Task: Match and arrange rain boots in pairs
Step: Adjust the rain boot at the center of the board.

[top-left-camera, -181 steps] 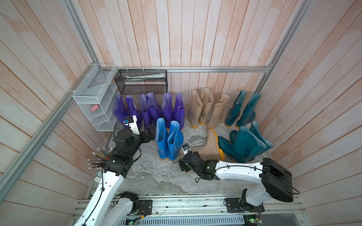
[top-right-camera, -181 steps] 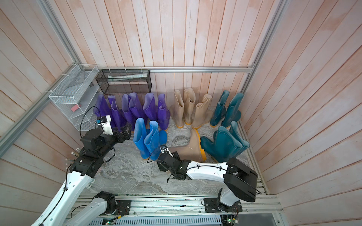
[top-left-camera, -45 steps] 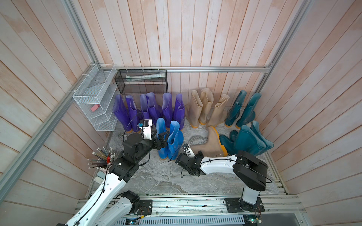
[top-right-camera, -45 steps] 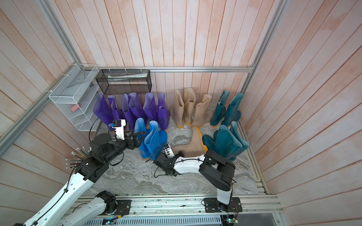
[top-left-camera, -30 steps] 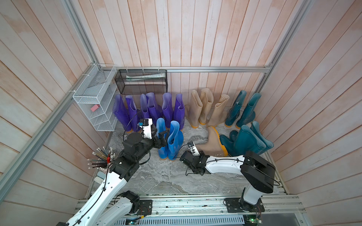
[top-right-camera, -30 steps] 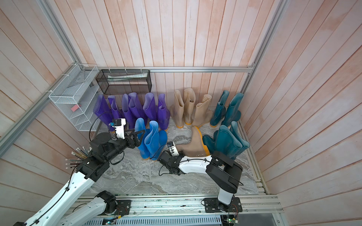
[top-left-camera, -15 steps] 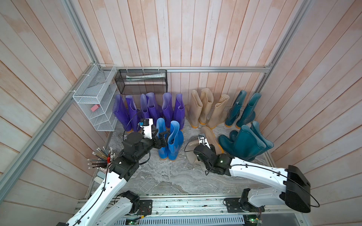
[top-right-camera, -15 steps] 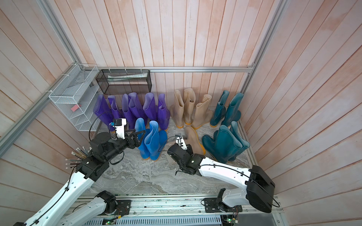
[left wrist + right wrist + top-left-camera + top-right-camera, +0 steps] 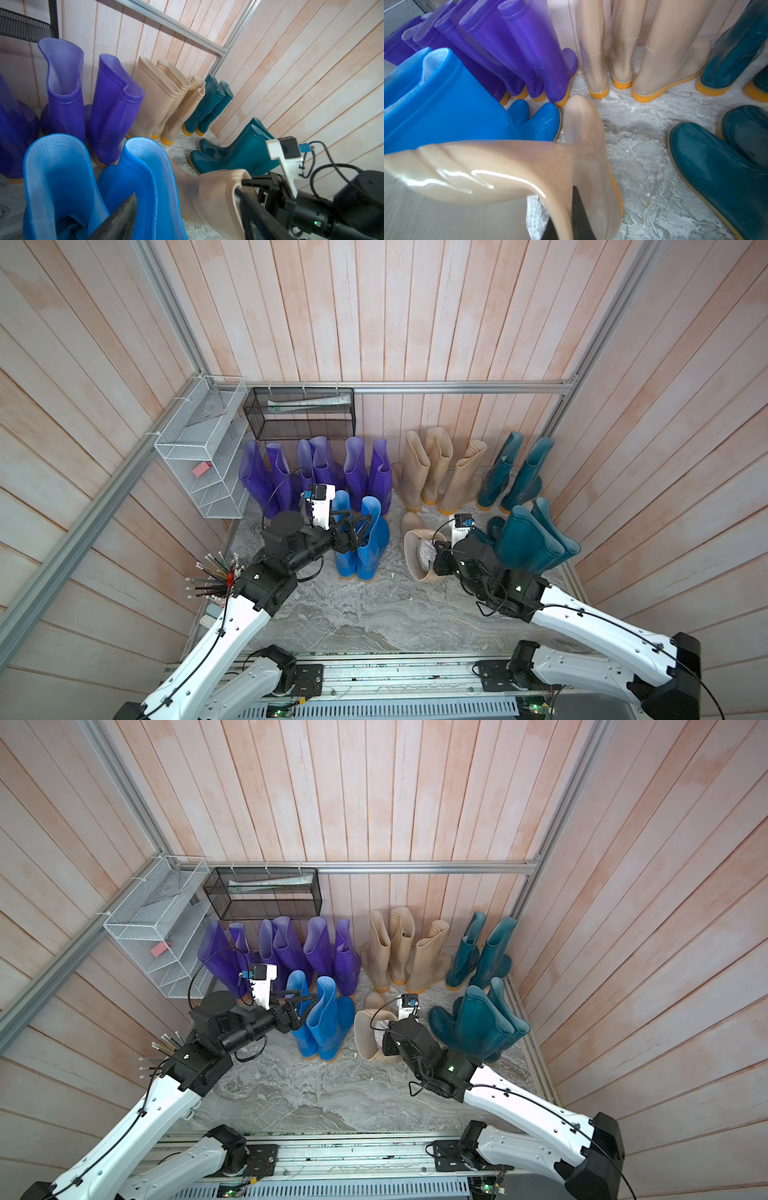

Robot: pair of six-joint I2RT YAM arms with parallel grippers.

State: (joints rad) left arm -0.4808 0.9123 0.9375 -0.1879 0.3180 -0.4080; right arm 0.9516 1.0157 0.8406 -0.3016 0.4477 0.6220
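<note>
Two bright blue rain boots [image 9: 374, 547] [image 9: 328, 1023] stand as a pair at the middle left. My left gripper [image 9: 358, 526] [image 9: 302, 1006] [image 9: 186, 191] is open, its jaws on either side of the top of the right blue boot's shaft. My right gripper [image 9: 437, 559] [image 9: 388, 1041] [image 9: 566, 207] is shut on the rim of a beige rain boot [image 9: 415, 549] [image 9: 365, 1038] [image 9: 512, 166], which is tilted with its toe towards the back. Several purple boots [image 9: 320, 472], three beige boots [image 9: 436, 472] and a teal pair [image 9: 515, 472] line the back wall. Another teal pair [image 9: 532, 541] stands front right.
A white wire shelf [image 9: 199, 456] hangs on the left wall and a black mesh basket [image 9: 299, 414] on the back wall. A cluster of pencils [image 9: 212, 578] sticks out beside my left arm. The floor [image 9: 374, 614] is grey marble, closed in by wooden walls.
My right arm has swung right and raised the beige boot from lying on its side to tilted up. My left gripper has moved right to the blue boots, its jaws narrowing slightly.
</note>
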